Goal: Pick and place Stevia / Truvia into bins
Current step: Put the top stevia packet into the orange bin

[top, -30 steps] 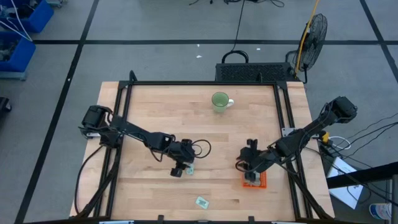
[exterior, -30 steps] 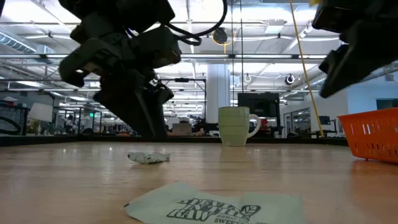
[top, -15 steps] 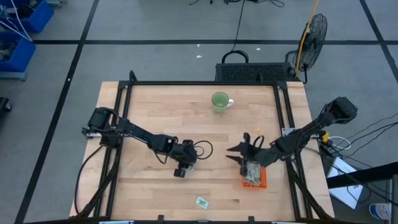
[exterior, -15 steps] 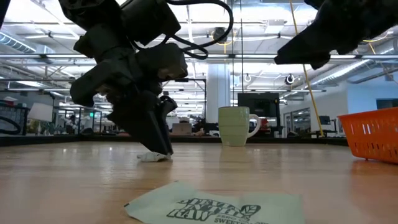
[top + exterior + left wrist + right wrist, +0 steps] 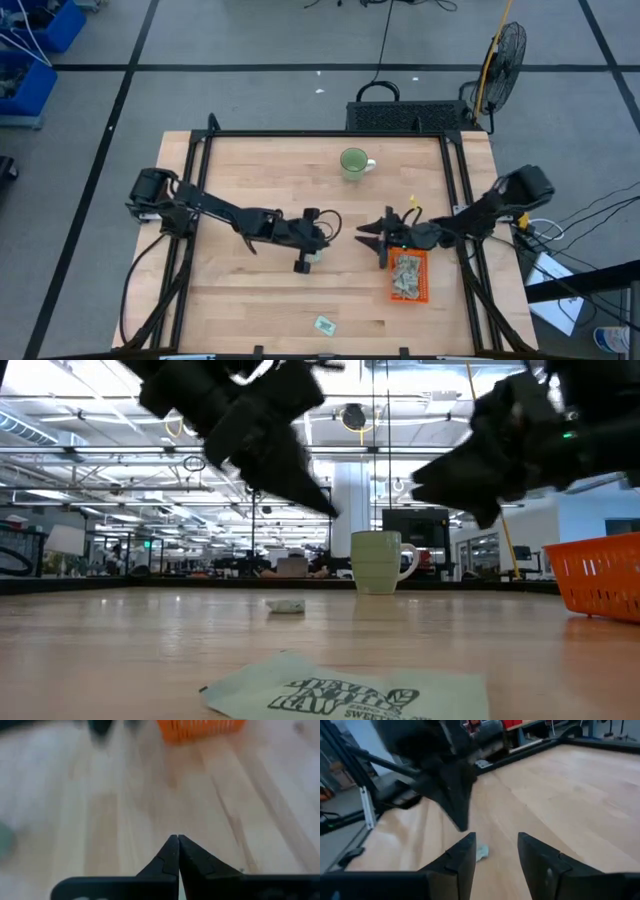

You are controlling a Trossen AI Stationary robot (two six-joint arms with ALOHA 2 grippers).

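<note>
1. I take the orange tray [image 5: 408, 276] as my landmark. It sits toward the right side of the table [image 5: 250, 190], and it already holds a heap of sachets [image 5: 405, 272], so part of the job looks done.
2. My left gripper [image 5: 310, 256] is left of the tray and raised off the wood. Its fingers are pressed together with nothing between them, as the left wrist view [image 5: 177, 851] shows bare boards past the tips.
3. One sachet [image 5: 286, 606] lies flat on the table under that gripper, so I judge the pinch missed it.
4. My right gripper [image 5: 381, 238] hovers just off the tray's far-left corner, fingers apart and empty, pointing toward the left arm, probably clear of the tray after a drop.
5. Another sachet [image 5: 323, 325] lies well left of the tray, near the front edge.
6. The green mug [image 5: 353, 162] stands well beyond the tray, out of the way.
</note>
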